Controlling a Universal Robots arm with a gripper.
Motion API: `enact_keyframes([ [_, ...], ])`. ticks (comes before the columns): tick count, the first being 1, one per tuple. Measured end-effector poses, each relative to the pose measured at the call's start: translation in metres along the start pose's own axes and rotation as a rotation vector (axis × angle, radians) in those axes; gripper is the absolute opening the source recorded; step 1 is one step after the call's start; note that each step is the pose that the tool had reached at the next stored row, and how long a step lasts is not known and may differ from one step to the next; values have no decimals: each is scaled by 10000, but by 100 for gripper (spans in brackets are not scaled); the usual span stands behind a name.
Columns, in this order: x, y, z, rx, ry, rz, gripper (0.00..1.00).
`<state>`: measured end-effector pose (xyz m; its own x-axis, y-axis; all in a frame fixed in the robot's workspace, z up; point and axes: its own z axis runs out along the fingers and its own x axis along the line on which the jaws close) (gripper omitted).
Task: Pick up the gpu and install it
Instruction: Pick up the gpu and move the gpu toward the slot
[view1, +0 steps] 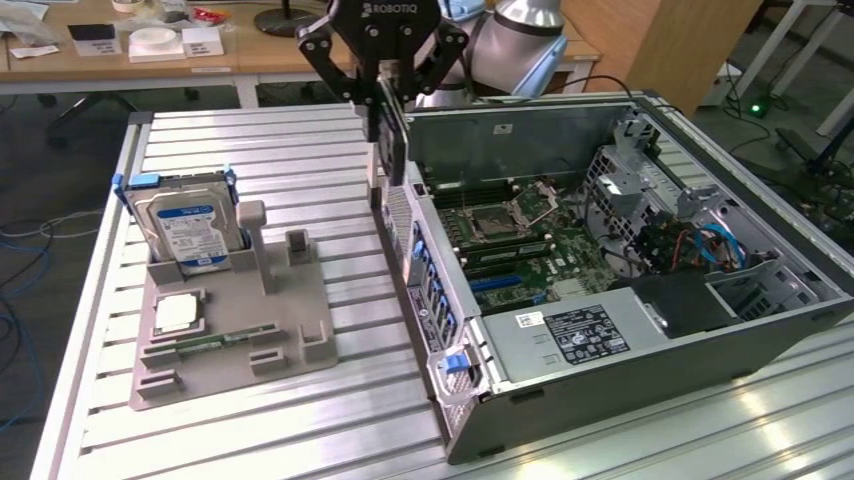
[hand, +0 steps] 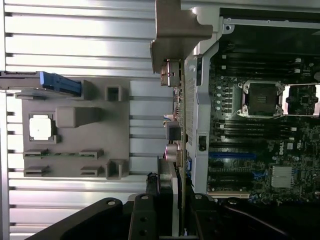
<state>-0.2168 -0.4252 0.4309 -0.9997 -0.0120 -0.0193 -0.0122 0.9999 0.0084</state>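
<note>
- Black gripper (view1: 391, 95) hangs at the far middle of the scene. We see its fingers (view1: 350, 80) pressed on the two flat faces of the gpu (view1: 390, 140), a firm pinch with the card held between them.
- We see the gpu as a thin dark slab, upright and edge-on. It hangs below the gripper, over the far end of the wall of the case (view1: 641, 370) on the exterior view's left.
- We cannot tell whether the card's lower end touches that wall.
- In the wrist view the gpu (hand: 182, 115) is a narrow line running out from the gripper (hand: 175, 220). Its grey metal bracket is at the end away from the gripper.
- The case lies on its side with the top open. Its motherboard (view1: 534, 250) faces up and the socket (view1: 514, 215) is bare.
- On the exterior view's left of the case, and apart from it, a grey fixture (view1: 287, 310) sits on the slatted aluminium table (view1: 267, 430).
- At the fixture's far end a drive (view1: 190, 228) stands upright — silver, with a blue-white label.
- Nearer to us a square chip (view1: 176, 313) lies flat on the fixture. A green memory stick (view1: 220, 341) lies in a slot just beyond it, toward the near edge.
</note>
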Motion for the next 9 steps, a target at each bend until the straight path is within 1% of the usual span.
enact_keyframes([
  [9,-195,-2,12,0,1,1,28],
])
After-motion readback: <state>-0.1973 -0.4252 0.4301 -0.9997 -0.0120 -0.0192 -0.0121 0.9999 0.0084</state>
